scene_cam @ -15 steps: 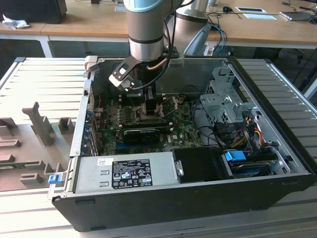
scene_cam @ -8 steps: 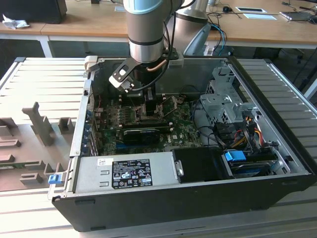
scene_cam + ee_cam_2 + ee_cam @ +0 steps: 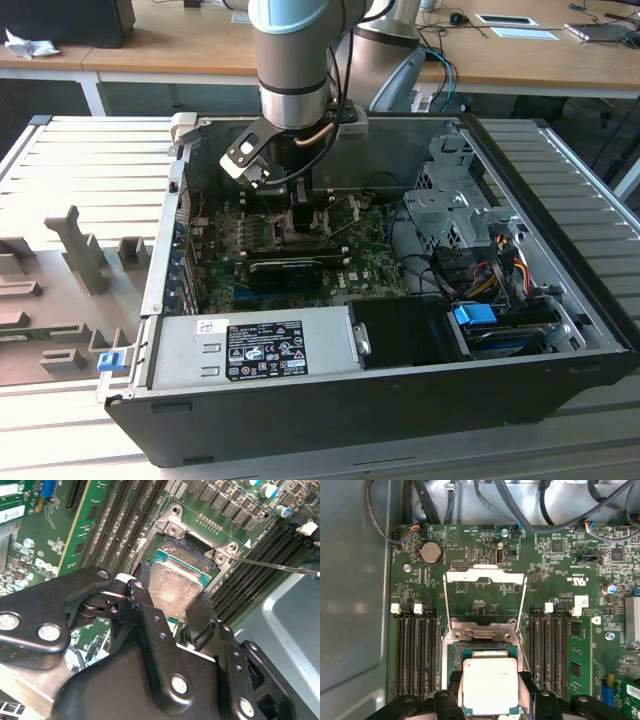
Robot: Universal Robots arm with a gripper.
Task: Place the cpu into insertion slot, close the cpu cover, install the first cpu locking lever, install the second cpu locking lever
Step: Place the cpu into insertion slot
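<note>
Silver-grey metal tops the cpu (image 3: pixel 489 682), a flat square chip with green edges, seen in both wrist views (image 3: pixel 172 586). It lies directly over the insertion slot (image 3: pixel 487 649), whose dark recess shows just past the chip's far edge; whether it is fully seated cannot be told. The gripper (image 3: pixel 490 689) is clamped on the cpu, its black fingers (image 3: pixel 528 687) pressing two opposite sides.

The cpu cover (image 3: pixel 485 575), a thin silver frame with a square opening, stands swung up on its hinge beyond the slot, leaving the slot uncovered. In the second wrist view a thin metal lever rod (image 3: pixel 280 567) runs out from one corner of the slot's frame.

Black memory slots (image 3: pixel 415 652) flank the socket on both sides of the green motherboard (image 3: pixel 560 580), and a round coin battery (image 3: pixel 431 553) sits near the cover.

In the exterior view the arm (image 3: pixel 295 60) reaches down into an open black computer case (image 3: pixel 400 400) lying on a grey ribbed counter (image 3: pixel 80 160).
</note>
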